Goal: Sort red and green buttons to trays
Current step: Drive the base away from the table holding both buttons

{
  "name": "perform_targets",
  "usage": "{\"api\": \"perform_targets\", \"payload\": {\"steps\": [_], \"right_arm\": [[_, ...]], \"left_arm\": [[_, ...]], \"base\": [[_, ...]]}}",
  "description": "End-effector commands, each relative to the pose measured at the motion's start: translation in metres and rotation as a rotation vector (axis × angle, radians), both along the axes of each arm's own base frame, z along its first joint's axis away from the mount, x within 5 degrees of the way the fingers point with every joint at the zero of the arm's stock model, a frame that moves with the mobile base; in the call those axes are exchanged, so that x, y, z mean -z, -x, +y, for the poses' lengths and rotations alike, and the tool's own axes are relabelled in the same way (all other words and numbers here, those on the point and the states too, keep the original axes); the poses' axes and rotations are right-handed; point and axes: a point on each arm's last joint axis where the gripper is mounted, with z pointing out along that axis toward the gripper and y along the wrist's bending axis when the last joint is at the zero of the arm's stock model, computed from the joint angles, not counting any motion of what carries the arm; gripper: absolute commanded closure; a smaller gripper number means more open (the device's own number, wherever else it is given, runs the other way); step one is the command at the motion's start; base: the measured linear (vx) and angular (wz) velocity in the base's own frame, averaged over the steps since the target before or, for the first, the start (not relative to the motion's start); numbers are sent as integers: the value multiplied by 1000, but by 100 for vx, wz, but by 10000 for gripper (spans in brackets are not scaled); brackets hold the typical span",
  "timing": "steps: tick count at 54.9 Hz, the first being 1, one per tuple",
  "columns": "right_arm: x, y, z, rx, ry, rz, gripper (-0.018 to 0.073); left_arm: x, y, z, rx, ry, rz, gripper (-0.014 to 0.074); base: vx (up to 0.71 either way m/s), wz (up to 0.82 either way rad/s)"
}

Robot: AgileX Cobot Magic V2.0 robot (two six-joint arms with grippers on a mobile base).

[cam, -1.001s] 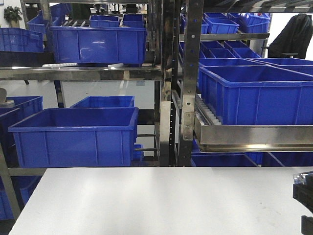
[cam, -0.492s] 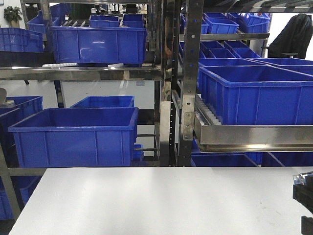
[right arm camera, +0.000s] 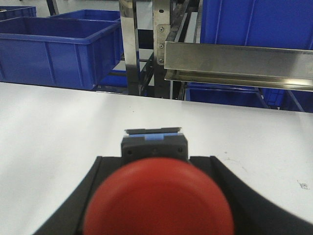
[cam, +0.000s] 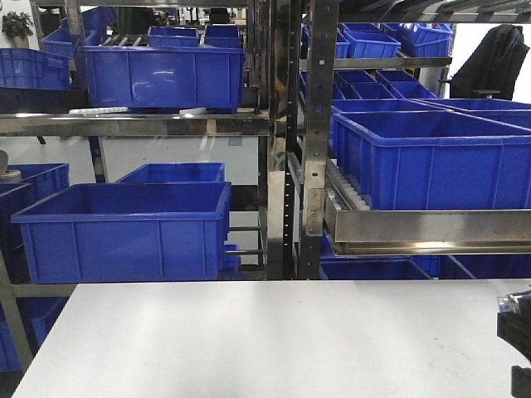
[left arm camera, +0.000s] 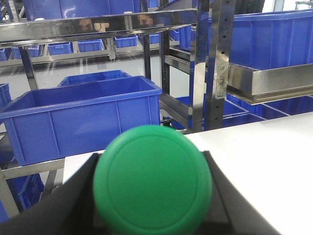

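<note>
Left wrist view: the left end effector [left arm camera: 152,156] pinches the green button [left arm camera: 152,178]. One dark finger [left arm camera: 63,200] presses in at 9 o'clock of the cap and the other at 3 o'clock. The round green cap faces the lens and hides its own body. The white tabletop [left arm camera: 274,161] runs off at 3 o'clock of the cap.

Right wrist view: the right end effector [right arm camera: 156,164] is closed on the red button [right arm camera: 159,198], with fingers at 9 and 3 o'clock of the cap. The red cap is close to the lens and blurred. The dark body juts out at 12 o'clock and carries a pale blue strip. It hangs over the tabletop; I cannot tell whether it touches.

Containers, front view:
- A large blue crate [cam: 124,228] sits at 9 o'clock on a low shelf of the steel rack [cam: 311,166], beyond the tabletop's far edge. Its inner walls show plain blue and the near wall hides its floor.
- A second crate [cam: 170,172] stands just behind it, at 12 o'clock of it, with only the rim in view.
- A wide crate [cam: 431,157] at 2 o'clock rests on a steel shelf, and its wall hides the contents.
- An upper crate [cam: 158,75] at 11 o'clock is seen from below the rim, so I cannot tell its contents.
- More blue crates are stacked deeper in the rack.
</note>
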Motion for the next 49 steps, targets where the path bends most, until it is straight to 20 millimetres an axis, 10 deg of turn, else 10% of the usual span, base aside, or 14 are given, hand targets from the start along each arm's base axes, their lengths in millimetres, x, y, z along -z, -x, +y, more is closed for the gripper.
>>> {"api": "perform_targets", "payload": {"steps": [1, 49], "right_arm": [[-19, 0, 0, -6, -13, -126, 568], [-19, 0, 0, -6, -13, -126, 568]], "left_arm": [[-18, 1, -2, 20, 37, -113, 596], [-18, 1, -2, 20, 37, -113, 596]], "base": [[-4, 1], [-10, 34]]}}
